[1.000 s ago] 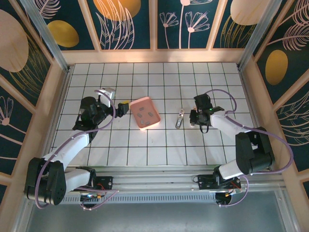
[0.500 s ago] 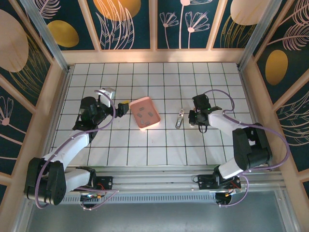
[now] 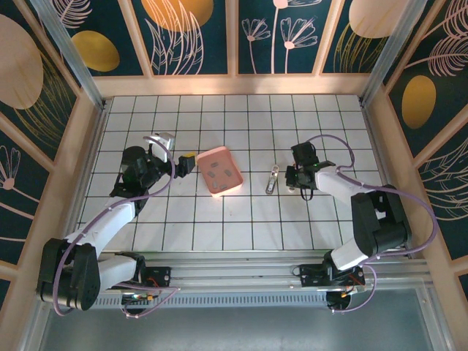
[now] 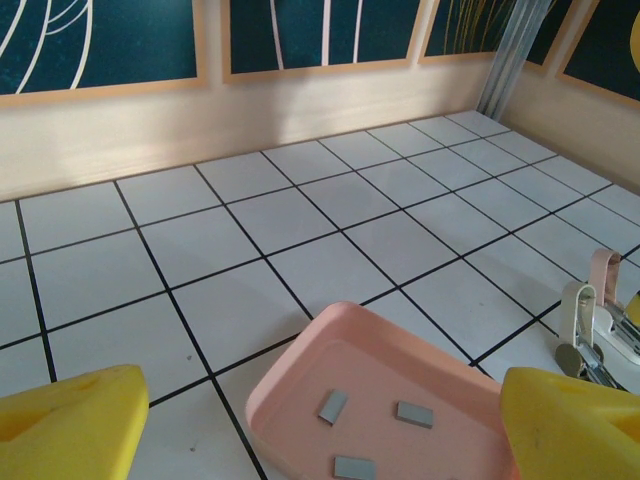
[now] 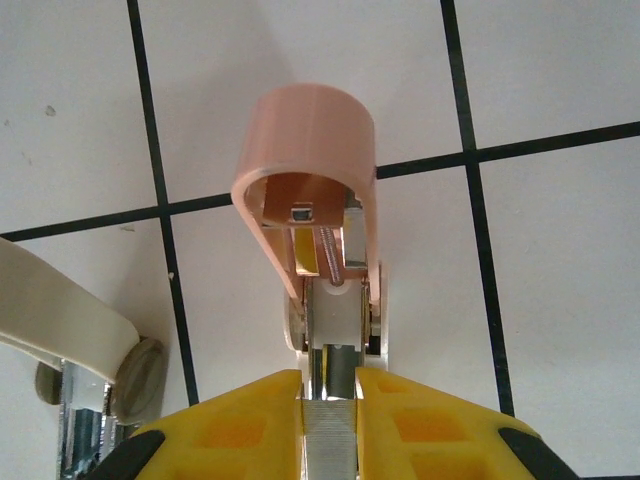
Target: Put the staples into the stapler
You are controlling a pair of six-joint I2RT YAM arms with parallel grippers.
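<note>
Several small grey staples (image 4: pixel 333 406) lie loose in the pink tray (image 4: pixel 300 350), which sits mid-table (image 3: pixel 235 184). My left gripper (image 4: pixel 320 430) hovers open at the tray's left edge (image 3: pixel 186 164), yellow fingers wide apart and holding nothing. A whitish-beige stapler (image 3: pixel 272 179) lies right of the tray; it also shows in the left wrist view (image 4: pixel 578 325) and the right wrist view (image 5: pixel 70 335). Just beside it, my right gripper (image 5: pixel 330 385) is shut on the metal rail of a second small stapler whose pink cover (image 5: pixel 305 135) is swung open. From above, the right gripper (image 3: pixel 294 180) hides this stapler.
White tiled floor with black grid lines, ringed by low wooden walls (image 3: pixel 234 85). Bare tiles spread beyond the tray (image 4: pixel 300 210) and along the near side (image 3: pixel 234 227). Purple cables loop over both arms.
The right arm's elbow has shifted slightly to the left; its gripper stays where it was. The left arm, tray and staplers have not moved.
</note>
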